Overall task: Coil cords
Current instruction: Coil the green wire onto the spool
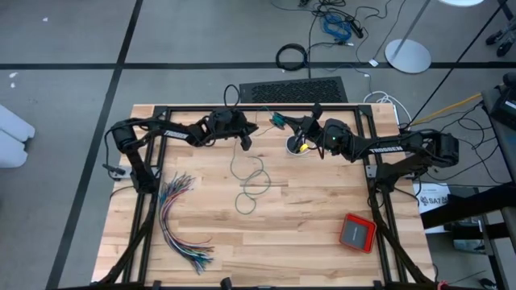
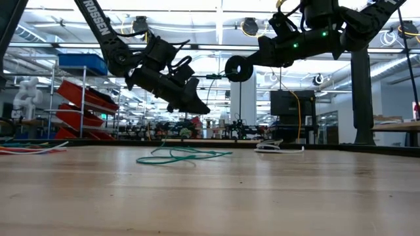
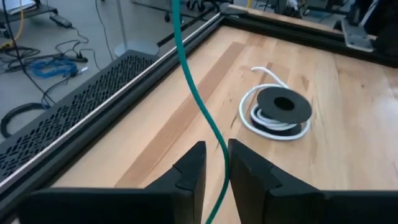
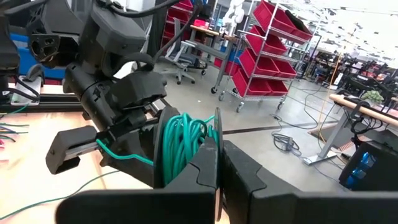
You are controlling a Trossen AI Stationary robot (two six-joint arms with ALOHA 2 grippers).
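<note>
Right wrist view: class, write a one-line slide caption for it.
Right hand shut on a spool wound with teal-green cord, the left hand close behind guiding the strand.

We see both arms raised over the table's (image 1: 322,258) far half, with open air beneath them. Between the left gripper (image 3: 216,171) and the right gripper (image 4: 219,163) a curving teal cord (image 3: 198,99) crosses that gap, and its slack loops (image 1: 251,187) litter the table's middle. A black spool with white cord (image 3: 277,112) sits by the far edge. A fanned wire bundle (image 1: 179,221) blocks the left side; a red box (image 1: 357,233) blocks the near right. The near middle lies bare.
</note>
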